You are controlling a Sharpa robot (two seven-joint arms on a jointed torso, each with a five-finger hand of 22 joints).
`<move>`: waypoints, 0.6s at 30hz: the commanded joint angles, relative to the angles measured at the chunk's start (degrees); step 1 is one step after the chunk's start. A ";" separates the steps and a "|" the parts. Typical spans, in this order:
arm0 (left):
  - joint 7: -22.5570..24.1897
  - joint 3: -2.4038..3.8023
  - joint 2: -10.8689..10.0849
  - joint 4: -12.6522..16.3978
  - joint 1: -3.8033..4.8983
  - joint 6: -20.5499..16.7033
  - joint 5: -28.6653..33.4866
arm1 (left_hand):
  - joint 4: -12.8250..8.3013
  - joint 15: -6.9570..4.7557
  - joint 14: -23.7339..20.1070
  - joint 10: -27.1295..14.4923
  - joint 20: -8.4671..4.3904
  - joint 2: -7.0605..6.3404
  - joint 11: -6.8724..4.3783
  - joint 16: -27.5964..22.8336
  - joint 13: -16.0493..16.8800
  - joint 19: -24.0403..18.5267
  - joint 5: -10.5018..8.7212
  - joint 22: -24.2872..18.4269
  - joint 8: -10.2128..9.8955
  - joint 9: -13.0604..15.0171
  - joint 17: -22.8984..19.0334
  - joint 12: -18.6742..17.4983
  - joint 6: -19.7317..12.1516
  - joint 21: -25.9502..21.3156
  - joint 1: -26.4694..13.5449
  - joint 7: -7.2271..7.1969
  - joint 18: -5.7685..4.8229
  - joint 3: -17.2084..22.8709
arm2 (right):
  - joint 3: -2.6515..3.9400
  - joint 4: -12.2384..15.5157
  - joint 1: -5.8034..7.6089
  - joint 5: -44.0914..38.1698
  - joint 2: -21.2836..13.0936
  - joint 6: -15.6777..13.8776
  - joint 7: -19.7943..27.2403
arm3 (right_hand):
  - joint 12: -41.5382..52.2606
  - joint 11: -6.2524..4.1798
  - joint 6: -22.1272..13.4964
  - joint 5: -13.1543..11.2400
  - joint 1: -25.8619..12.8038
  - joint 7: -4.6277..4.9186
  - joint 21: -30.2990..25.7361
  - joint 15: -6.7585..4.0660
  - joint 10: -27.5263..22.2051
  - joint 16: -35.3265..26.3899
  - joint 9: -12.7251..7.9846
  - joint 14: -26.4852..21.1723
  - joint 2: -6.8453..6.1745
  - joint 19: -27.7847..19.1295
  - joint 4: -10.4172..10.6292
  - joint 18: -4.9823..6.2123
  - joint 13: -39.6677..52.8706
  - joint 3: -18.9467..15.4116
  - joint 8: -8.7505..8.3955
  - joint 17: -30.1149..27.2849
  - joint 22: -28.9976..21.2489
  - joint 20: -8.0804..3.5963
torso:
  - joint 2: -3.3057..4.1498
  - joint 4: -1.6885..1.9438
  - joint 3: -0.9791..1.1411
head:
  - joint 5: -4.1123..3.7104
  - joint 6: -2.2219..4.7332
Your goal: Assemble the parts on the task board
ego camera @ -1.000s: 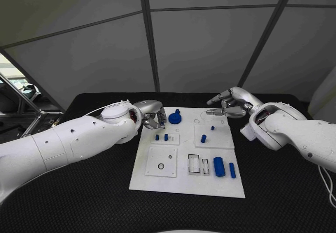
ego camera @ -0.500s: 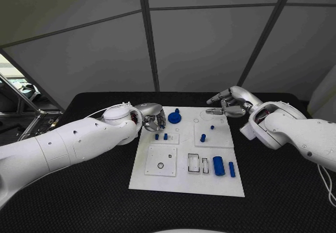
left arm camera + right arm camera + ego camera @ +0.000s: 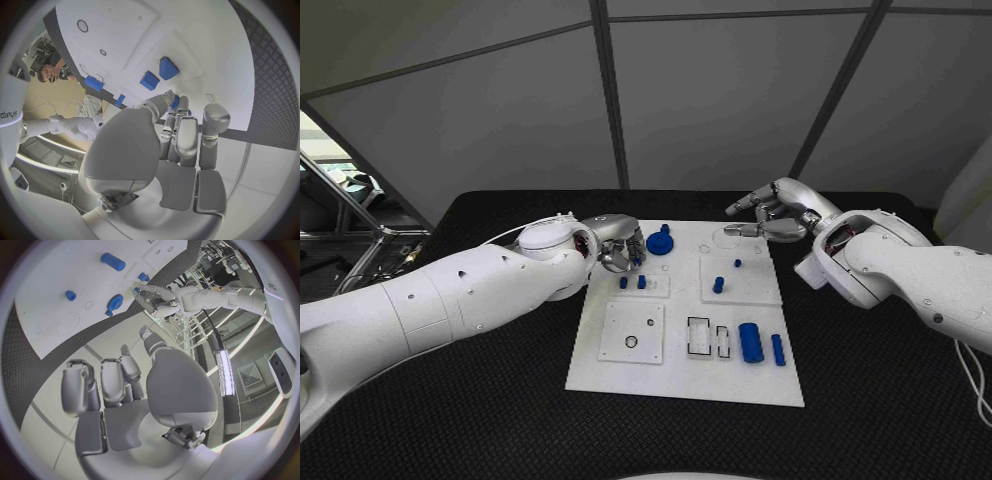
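Across the middle of the black worktop (image 3: 473,400) lies the task board (image 3: 678,375), with most of the job still to do, as I judge it. A blue round part (image 3: 659,242) sits near the board's far edge, two small blue pieces (image 3: 633,283) stand in the left middle plate, two more (image 3: 720,284) on the right one — while a blue cylinder (image 3: 751,343) and a slim blue bar (image 3: 779,350) lie loose near the right edge beside open slots (image 3: 708,338).

The left hand (image 3: 620,250) hangs at the far left edge of the board, just beside the round part, fingers curled together and gripping a small blue piece. The right hand (image 3: 773,215) hovers off the far right corner, fingers loosely apart, empty. Bare worktop on the near side and both flanks leaves ample room — the crowded spot is the far edge.
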 commanded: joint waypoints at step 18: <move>-2.13 -0.11 0.74 -1.03 -0.25 3.55 0.19 | -0.15 0.11 0.73 0.24 0.04 0.01 0.17 -0.05 -0.28 -0.03 -1.02 -0.01 -0.44 -0.18 -0.37 -0.18 0.13 -0.03 -0.73 0.08 -0.55 -0.24 | 0.05 0.08 0.11 0.14 0.00 -0.17 0.46 | 0.14 0.08 0.20 0.23 -0.24 -0.07 -0.26 -0.32 0.17 -0.24 0.08 1.10 0.24 0.14 0.01 0.92 0.07 0.15 -0.23 0.08 1.70 -0.15 | 0.00 -0.01 0.01 | -0.19 -0.02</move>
